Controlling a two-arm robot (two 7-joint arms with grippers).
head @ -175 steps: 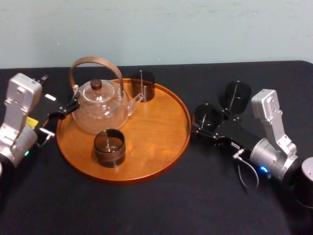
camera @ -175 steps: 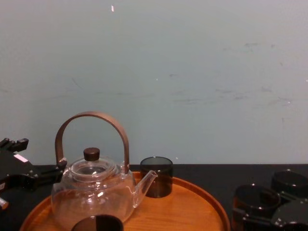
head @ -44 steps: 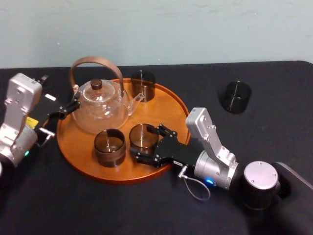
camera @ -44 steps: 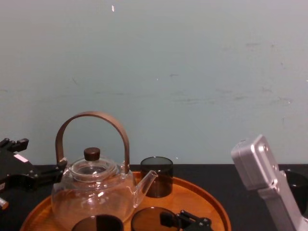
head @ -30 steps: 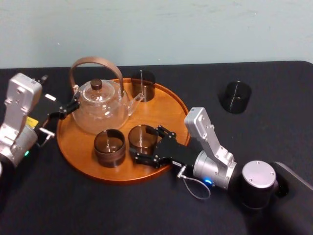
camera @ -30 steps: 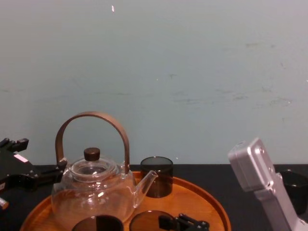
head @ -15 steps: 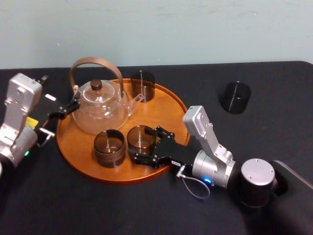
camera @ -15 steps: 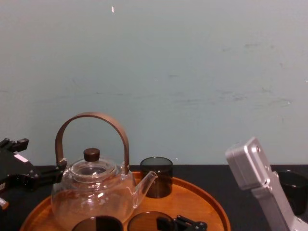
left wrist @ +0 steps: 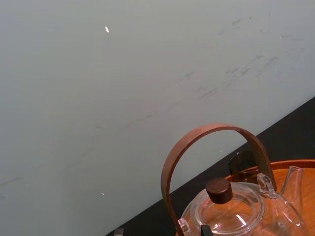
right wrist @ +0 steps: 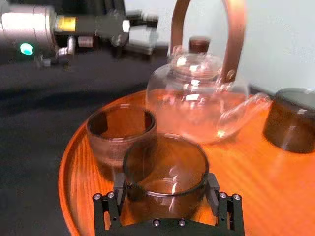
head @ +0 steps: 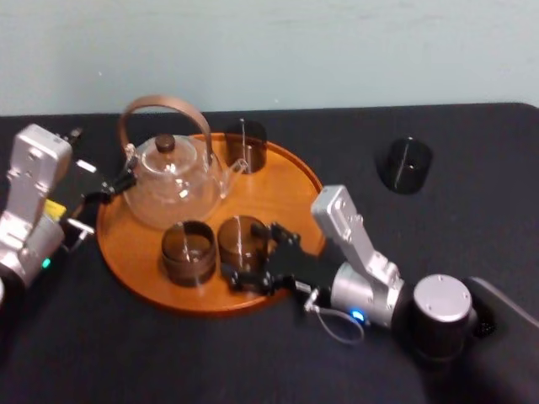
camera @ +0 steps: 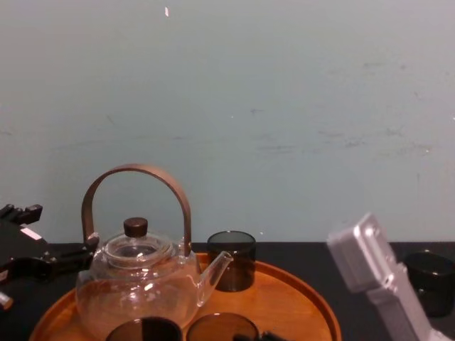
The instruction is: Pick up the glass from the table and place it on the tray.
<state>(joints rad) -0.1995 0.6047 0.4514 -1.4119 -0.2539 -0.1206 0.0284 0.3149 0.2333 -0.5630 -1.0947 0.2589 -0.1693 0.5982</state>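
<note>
R. hand (head: 253,252) open around glass (head: 242,238) just inside tray's (head: 286,194) near rim, beside 2nd glass (head: 187,250); bare wood lies to its right & beyond. Count: 4 glasses, 3 in tray incl. 3rd glass (head: 245,145) by the 1 teapot (head: 173,181), 4th glass (head: 403,165) on bench (head: 354,143), well apart. L. hand (head: 108,187) parked at tray's left rim, grip open.

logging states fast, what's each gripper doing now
Right gripper: open around the smoky brown cylindrical glass.
Left gripper: parked beside the clear glass teapot, open.
</note>
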